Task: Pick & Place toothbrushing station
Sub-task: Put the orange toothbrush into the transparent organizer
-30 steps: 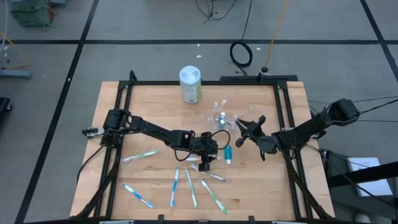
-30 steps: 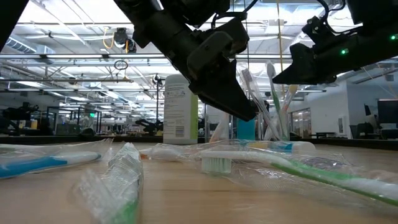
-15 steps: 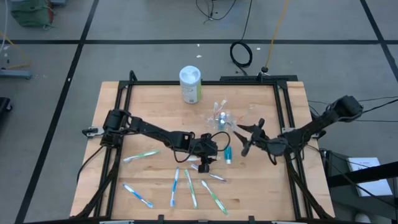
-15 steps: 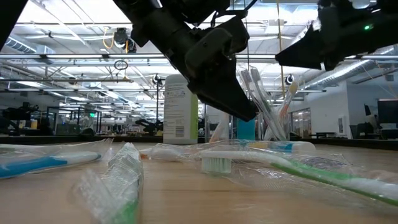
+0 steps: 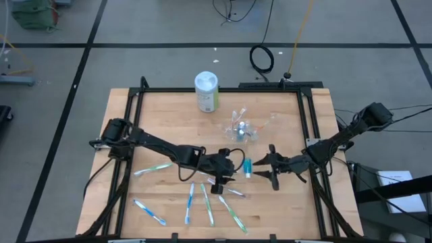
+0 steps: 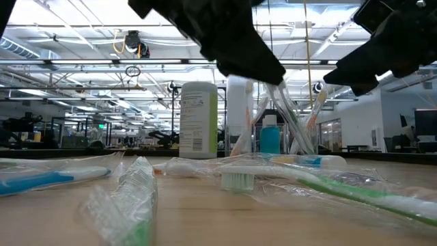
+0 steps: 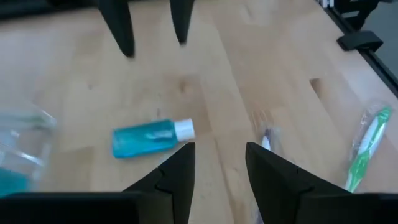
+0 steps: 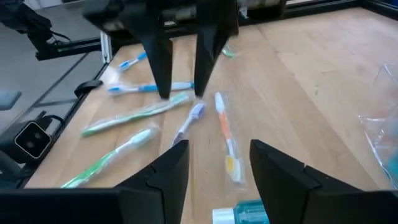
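Right tool (image 5: 271,170) nearer teal tube (image 5: 247,166)

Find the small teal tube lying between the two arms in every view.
High view: teal tube at table centre, between both grippers.
Low view: just right of centre, below the left gripper.
Left wrist view: lying flat, white cap toward the fingers.
Right wrist view: bottom edge, cut off.
Shared landmark: clear cup.

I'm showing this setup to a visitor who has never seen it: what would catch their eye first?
Probably the two open grippers facing each other near the table's middle, the left gripper and the right gripper, with a small teal tube lying between them. Next, the wrapped toothbrushes fanned out along the near edge, and the clear cup already stuffed with brushes, beside the tall white-lidded canister at the far side.
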